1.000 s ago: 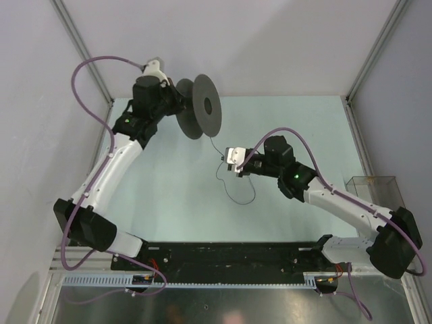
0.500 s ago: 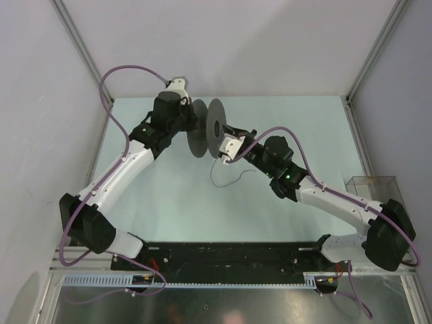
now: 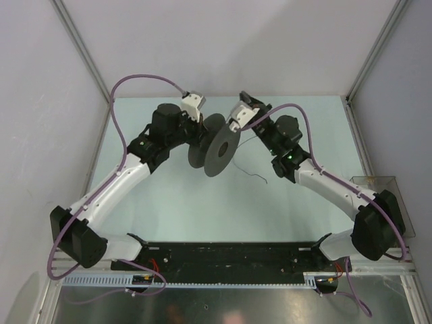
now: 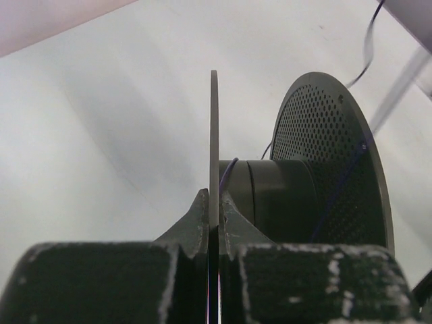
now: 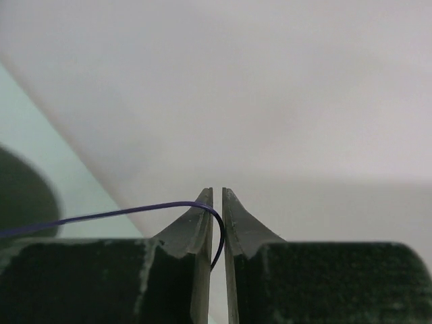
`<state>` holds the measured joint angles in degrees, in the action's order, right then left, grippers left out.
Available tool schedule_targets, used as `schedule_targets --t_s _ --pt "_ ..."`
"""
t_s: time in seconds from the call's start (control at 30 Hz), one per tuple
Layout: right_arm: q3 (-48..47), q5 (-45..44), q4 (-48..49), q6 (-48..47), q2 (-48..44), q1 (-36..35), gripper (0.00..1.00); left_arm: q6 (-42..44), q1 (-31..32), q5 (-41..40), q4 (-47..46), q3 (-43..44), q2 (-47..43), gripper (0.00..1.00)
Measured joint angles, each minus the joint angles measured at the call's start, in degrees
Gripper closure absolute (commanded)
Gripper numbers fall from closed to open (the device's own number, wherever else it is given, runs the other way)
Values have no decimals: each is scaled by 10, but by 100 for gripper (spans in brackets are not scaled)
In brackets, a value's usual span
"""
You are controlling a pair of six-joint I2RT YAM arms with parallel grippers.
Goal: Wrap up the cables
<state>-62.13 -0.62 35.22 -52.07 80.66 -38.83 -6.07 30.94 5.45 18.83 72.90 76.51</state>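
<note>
Pale tabletop (image 3: 169,196), dark spool (image 3: 221,154) beside cable (image 5: 101,214)

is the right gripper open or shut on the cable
Shut on it: the right gripper has its fingertips nearly meeting, with the cable looping down between them.

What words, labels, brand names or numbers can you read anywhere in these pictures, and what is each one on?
No readable text in any view.
The spool, the cable and the table show no print.
Any markings on the near rail are too small to read.
</note>
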Motion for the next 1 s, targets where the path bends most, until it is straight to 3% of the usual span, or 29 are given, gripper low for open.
schedule_targets --t_s 0.13,0.4,0.7,0.8,0.93,1.0 --pt "-15 17 1 27 0 58 82 55 -2 70 5 -28 -38 100" --pt "-25 103 -83 93 -6 170 96 86 -57 226 24 -36 -89 100" --pt "-25 258 -248 153 5 235 100 58 -120 333 18 92 -72 100" --pt "-25 321 -299 166 10 235 82 42 -131 351 17 125 -59 100" --pt "-25 355 -358 188 19 241 43 15 -143 370 20 148 -46 100" --pt "-24 365 -375 204 23 244 34 7 -146 370 19 162 -42 100"
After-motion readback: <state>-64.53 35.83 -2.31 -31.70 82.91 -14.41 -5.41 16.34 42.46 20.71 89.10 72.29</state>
